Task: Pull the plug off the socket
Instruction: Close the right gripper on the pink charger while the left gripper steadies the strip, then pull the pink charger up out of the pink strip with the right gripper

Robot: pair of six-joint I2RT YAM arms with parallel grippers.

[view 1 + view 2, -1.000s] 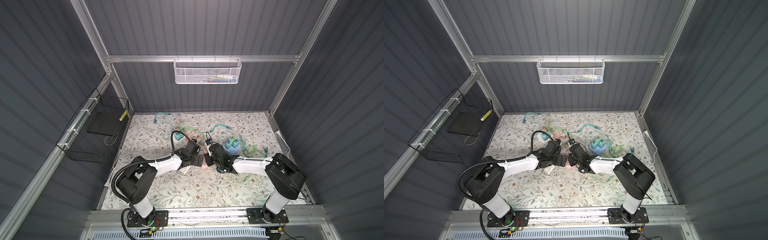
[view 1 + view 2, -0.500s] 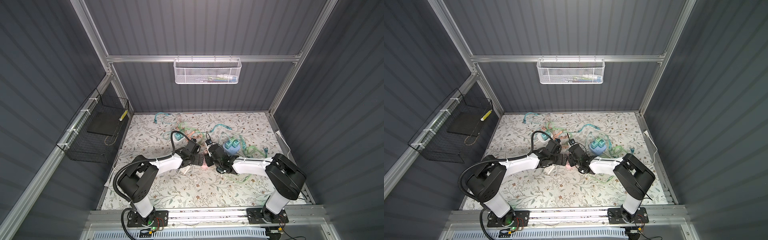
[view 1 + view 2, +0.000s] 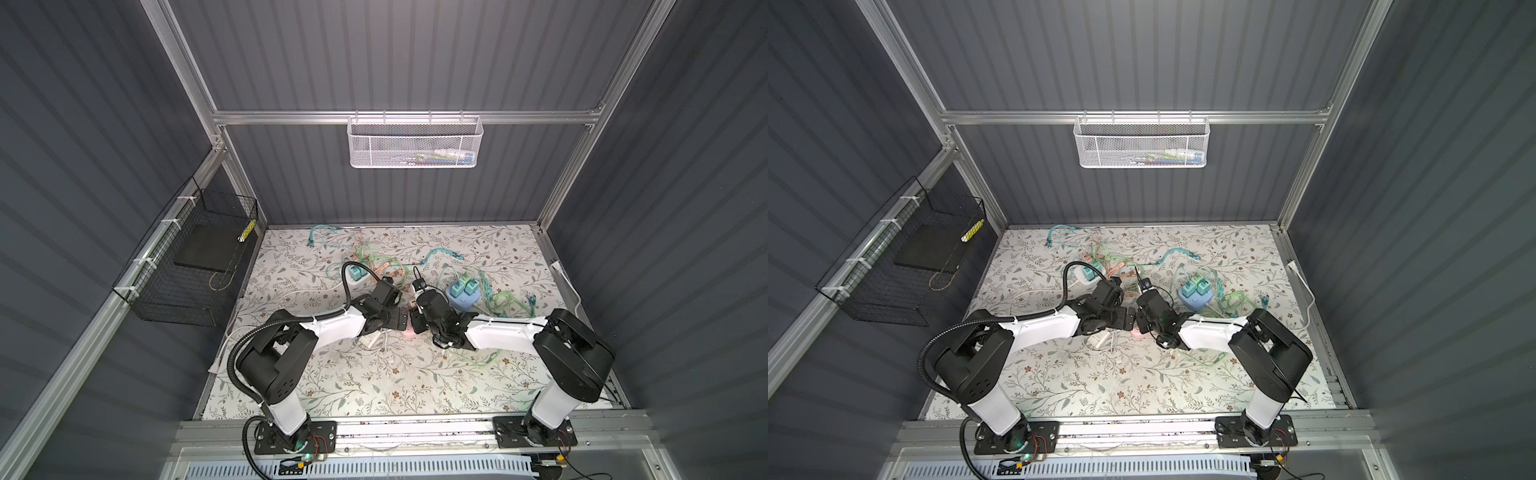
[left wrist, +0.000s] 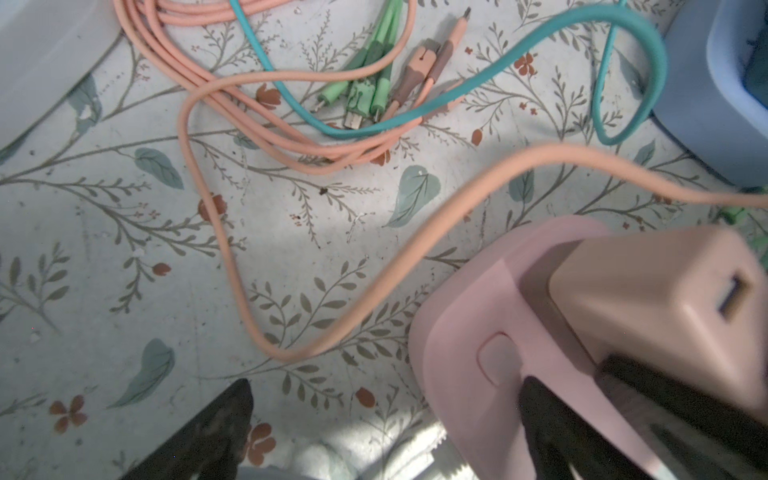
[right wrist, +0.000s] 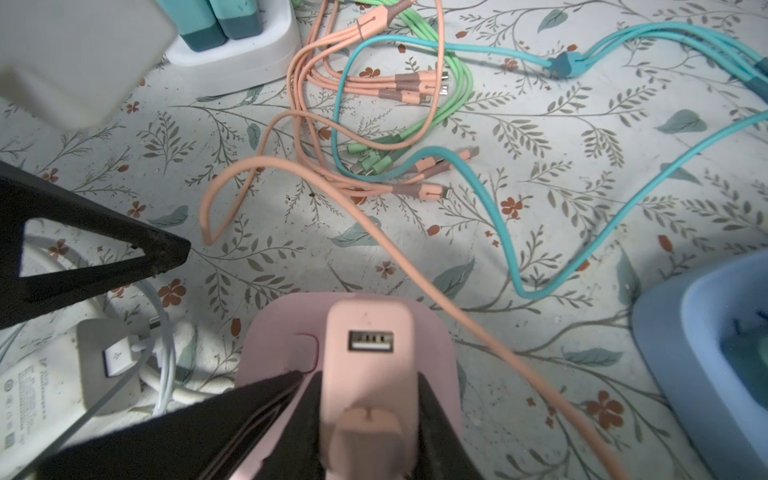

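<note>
Grip step: right claw [image 5: 368,399] clenched on plug [image 5: 370,353], left claw [image 4: 386,386] released beside it, finger against socket [image 5: 266,332]; next = brace socket & pull straight off.

1. The near half of the desk [image 3: 374,386] is left bare, so passage there is unhindered.
2. The middle is blocked by the pink socket [image 5: 270,328], whose plug [image 5: 370,324] is clamped by the right tool [image 5: 365,378].
3. Beyond it, room is taken up by tangled cables [image 5: 419,79] and a blue socket block [image 5: 665,332]; a white charger [image 5: 104,386] is seen just beside the pink socket.
</note>
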